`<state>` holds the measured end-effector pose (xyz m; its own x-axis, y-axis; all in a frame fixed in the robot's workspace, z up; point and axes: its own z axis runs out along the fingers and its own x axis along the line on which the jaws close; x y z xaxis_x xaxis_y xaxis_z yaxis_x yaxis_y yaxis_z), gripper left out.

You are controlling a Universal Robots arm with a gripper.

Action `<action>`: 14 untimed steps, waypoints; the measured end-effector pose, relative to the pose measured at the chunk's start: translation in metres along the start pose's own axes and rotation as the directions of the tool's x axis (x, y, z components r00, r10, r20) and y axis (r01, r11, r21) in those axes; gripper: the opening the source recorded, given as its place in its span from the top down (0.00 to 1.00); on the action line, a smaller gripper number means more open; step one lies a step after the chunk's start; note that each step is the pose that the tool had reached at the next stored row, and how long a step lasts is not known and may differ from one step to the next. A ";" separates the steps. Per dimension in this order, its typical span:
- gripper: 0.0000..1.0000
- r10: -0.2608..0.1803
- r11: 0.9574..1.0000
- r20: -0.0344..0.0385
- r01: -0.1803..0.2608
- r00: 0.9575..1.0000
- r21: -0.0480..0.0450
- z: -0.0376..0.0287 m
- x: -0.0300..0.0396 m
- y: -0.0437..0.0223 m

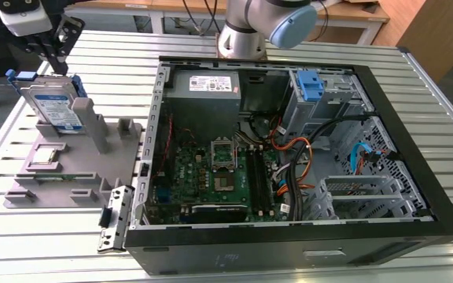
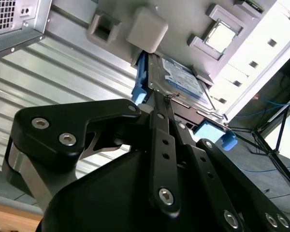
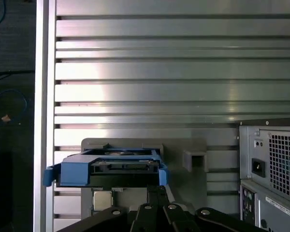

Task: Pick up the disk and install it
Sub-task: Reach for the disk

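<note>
Disk (image 1: 53, 109) stands on edge in the grey holder (image 1: 92, 150) at the left of the exterior view. It has blue rails round its sides and its label is toward the camera. The holder rests on the slatted tabletop (image 1: 435, 118).

We see the tool (image 1: 56, 59) at upper left of that frame, directly over the disk's top edge and v. close to it. In both wrist views that edge lies just ahead of the tool. Whether the tool is clamped on the disk or merely at it, we can't tell.

We judge the task barely begun: the disk isn't lifted out of the holder, i.e. pickup not done, and the install is wholly left.

The open PC case (image 1: 289, 250) lies at centre and right of the frame. Its drive cage (image 1: 332, 94), w/ a blue latch piece (image 1: 309, 85), sits at upper right, well apart from the disk.
</note>
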<state>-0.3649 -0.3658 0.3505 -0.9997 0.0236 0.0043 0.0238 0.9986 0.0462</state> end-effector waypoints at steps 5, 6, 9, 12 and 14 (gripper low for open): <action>0.90 0.001 1.000 0.000 -0.001 1.000 0.000 0.0005 0.0119 -0.0002; 0.90 0.001 1.000 0.000 -0.001 1.000 0.000 0.0007 0.0135 -0.0002; 0.90 0.001 1.000 0.000 -0.001 1.000 0.000 0.0021 0.0166 -0.0003; 0.90 0.001 1.000 0.000 -0.001 1.000 0.000 0.0029 0.0179 -0.0005; 0.90 0.001 1.000 0.000 -0.001 1.000 0.000 0.0029 0.0179 -0.0005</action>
<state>-0.3828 -0.3657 0.3477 -0.9997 0.0249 0.0043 0.0251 0.9986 0.0462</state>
